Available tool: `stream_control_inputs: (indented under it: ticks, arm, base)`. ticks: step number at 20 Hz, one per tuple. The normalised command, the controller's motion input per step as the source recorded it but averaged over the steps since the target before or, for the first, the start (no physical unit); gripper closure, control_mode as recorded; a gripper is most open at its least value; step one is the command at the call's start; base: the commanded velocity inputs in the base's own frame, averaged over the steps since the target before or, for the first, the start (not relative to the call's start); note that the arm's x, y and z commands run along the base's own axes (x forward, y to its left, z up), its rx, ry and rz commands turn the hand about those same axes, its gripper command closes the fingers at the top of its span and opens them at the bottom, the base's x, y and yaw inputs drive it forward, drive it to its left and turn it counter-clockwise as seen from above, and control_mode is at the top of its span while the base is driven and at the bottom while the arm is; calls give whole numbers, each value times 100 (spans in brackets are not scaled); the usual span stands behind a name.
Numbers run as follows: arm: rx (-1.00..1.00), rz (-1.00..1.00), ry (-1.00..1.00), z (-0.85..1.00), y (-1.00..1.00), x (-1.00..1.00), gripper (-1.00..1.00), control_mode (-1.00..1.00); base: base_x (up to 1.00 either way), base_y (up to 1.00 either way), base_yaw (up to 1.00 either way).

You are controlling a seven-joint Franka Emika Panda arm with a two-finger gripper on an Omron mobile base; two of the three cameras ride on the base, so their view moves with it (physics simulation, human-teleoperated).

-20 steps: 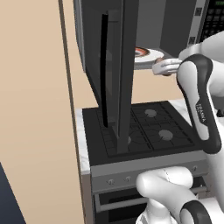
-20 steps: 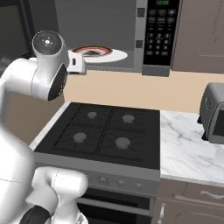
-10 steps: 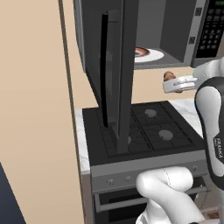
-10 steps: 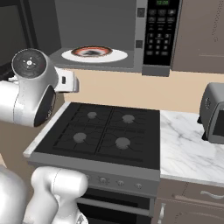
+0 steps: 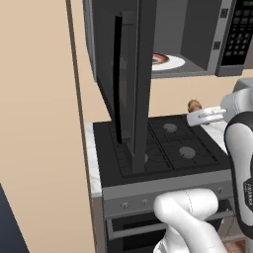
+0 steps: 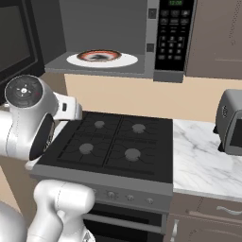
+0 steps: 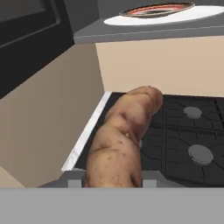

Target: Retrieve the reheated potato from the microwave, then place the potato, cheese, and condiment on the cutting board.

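Since 1 s ago the arm has dropped from microwave height to just above the stove, bringing the potato (image 7: 124, 140) out w/ it; the plate (image 6: 101, 58) stays inside the microwave (image 6: 172, 38), now bare. Base hasn't driven, so that's arm motion, not camera.

Potato is in the gripper (image 5: 196, 114): jaws closed on its near end. Hand view shows it running lengthwise straight out from the hand, long axis along the gripper's line, far end pointing over the stove (image 6: 116, 144) toward the back wall. Left base view shows just its brown tip poking past the white hand, above the burners, well below the microwave floor.

Key relation for next move: potato already in hand, so it turns on where the board lies. Board, cheese and condiment can't be located from here; judgement: the base or arm must swing away from the stove to find them.

View diffs: right base view shows the keypad, the toaster oven (image 6: 231, 123) on the marble counter (image 6: 201, 163) at right, and the plate clearly. Left base view shows the open door (image 5: 129, 84) edge-on.
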Motion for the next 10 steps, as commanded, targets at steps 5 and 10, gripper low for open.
stream_control_inputs:
  ticks: [5,10]
  arm:
    - [-7,-2,0,-44,2,2,100,-100]
    - [0,0,0,-19,0,0,100,-100]
  base:
    - [0,0,0]
    - [0,0,0]
